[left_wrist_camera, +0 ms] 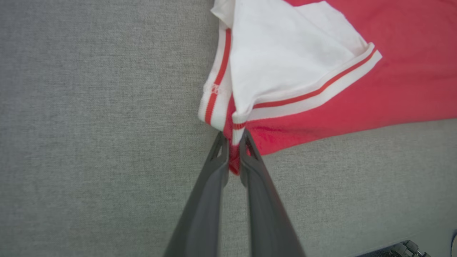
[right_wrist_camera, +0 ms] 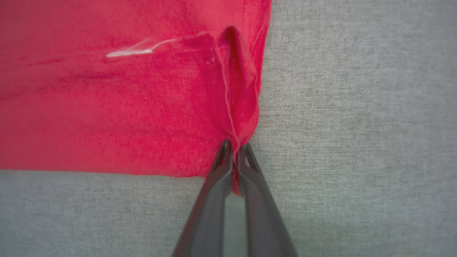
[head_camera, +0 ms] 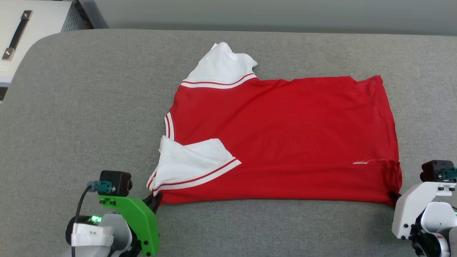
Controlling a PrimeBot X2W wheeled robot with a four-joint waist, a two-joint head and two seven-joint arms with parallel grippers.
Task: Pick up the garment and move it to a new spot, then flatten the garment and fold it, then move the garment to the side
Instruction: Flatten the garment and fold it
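Garment lay flat on the grey surface. The left tool was pinched on its corner by the white sleeve, the right tool on its other near corner.

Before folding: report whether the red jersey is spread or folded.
Mostly spread: red shiny jersey shirt lies flat on grey cushion, one white sleeve flipped onto it.

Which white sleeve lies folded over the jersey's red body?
The near sleeve, beside the left gripper; the far sleeve sticks out from the jersey onto the grey surface.
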